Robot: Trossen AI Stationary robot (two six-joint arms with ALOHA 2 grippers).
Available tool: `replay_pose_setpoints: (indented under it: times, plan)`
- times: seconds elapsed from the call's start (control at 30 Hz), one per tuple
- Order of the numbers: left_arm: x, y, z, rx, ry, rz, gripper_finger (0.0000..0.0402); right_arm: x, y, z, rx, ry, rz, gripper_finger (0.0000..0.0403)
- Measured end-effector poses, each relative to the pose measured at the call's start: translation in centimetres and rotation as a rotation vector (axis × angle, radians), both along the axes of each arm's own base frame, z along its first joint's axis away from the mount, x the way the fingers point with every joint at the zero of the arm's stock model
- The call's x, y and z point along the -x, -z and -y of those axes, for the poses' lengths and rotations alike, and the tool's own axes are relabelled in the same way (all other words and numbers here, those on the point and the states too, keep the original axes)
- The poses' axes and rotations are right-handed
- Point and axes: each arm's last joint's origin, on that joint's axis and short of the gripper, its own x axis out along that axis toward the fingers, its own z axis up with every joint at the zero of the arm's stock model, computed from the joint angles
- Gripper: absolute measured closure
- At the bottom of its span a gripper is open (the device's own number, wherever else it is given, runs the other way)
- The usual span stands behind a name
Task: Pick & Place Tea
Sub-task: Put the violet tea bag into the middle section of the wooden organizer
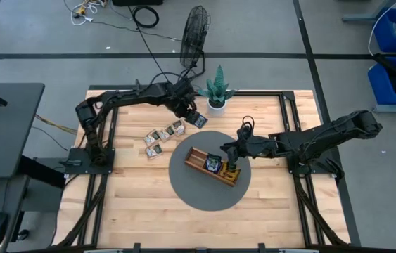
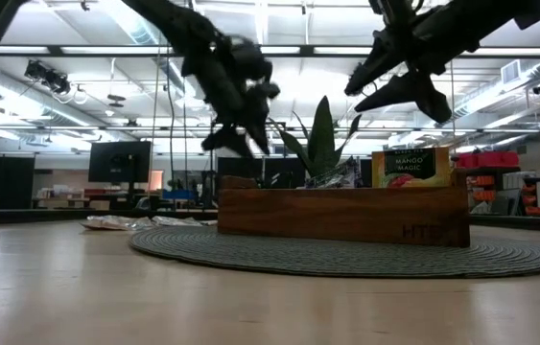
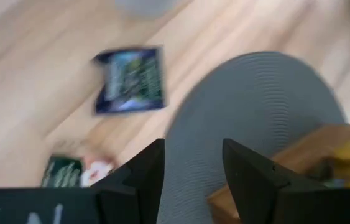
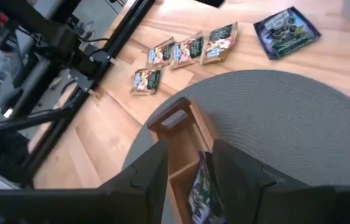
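Note:
A dark blue tea sachet [image 1: 198, 120] [image 3: 130, 79] lies flat on the wood just past the grey mat's [image 1: 183, 186] far edge. My left gripper [image 1: 189, 111] [image 3: 193, 146] hovers open above it, with nothing between its fingers. Several pale sachets [image 1: 164, 133] [image 4: 187, 50] lie flat to the mat's left. The wooden tray [image 1: 194, 156] [image 2: 346, 213] rests on the mat. In it a dark sachet [image 1: 214, 163] [image 4: 202, 190] and a yellow one [image 2: 410, 165] stand on edge. My right gripper [image 1: 227, 151] [image 4: 189, 146] hangs open above the tray, clear of it.
A potted plant [image 1: 216, 95] in a white pot stands at the table's far edge, close behind my left gripper. A black frame [image 1: 289, 126] borders the table top. Bare wood [image 1: 148, 218] stretches along the near side.

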Motion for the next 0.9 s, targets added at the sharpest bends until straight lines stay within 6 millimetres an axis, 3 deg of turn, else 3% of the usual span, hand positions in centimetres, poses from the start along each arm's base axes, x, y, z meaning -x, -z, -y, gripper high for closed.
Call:
replay_pose_setpoints:
  times: [0.27, 0.4, 0.67, 0.9]
  plan:
    - [0.0, -6.4, 3.7, -0.206, 0.102, 0.253, 0.0236, -0.5, 0.3, 1.2, -0.113, 0.053, 0.055, 0.0268]
    - [1.3, -8.4, 5.5, -0.278, 0.103, 0.397, 0.0236, -0.5, 0.4, 2.3, -0.142, 0.093, 0.053, 0.0268]
    - [5.7, -8.7, 8.9, -0.334, 0.044, 0.526, 0.0236, -1.0, 1.2, 5.1, -0.235, 0.102, 0.024, 0.0268]
    - [9.8, -8.3, 11.2, -0.363, -0.019, 0.548, 0.0236, -2.0, 3.3, 7.2, -0.320, 0.072, -0.035, 0.0268]
